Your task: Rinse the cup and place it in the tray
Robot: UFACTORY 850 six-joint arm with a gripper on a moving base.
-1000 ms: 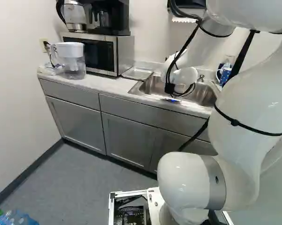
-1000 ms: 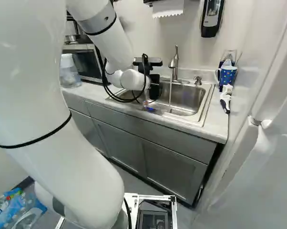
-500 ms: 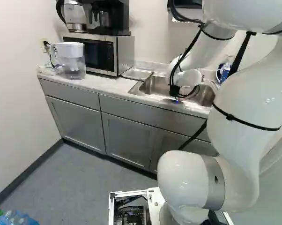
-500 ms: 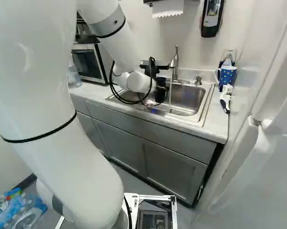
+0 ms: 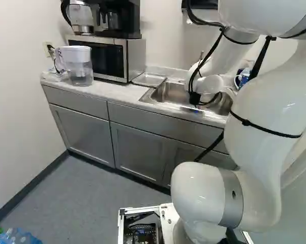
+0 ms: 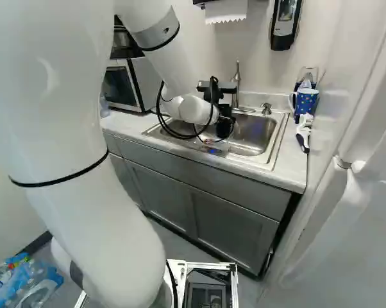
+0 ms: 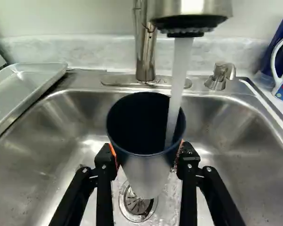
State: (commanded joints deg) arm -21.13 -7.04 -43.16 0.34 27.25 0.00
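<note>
Claw [image 6: 223,114] closed on the cup [image 7: 137,122], one finger on either side, above the drain [image 7: 138,203] of the sink [image 7: 249,155], which is set into the tabletop [image 5: 112,92]. Water [image 7: 179,75] falls from the faucet [image 7: 145,56] into the cup. Toward the tabletop's back edge, the tray [image 5: 149,80] lies between microwave [image 5: 107,58] and sink; a mug [image 6: 306,101] occupies the right back corner.

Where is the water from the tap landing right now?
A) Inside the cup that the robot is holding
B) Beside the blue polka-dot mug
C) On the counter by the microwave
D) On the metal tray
A: the stream from the faucet falls into the open mouth of the cup, held between the gripper's two fingers.
</note>
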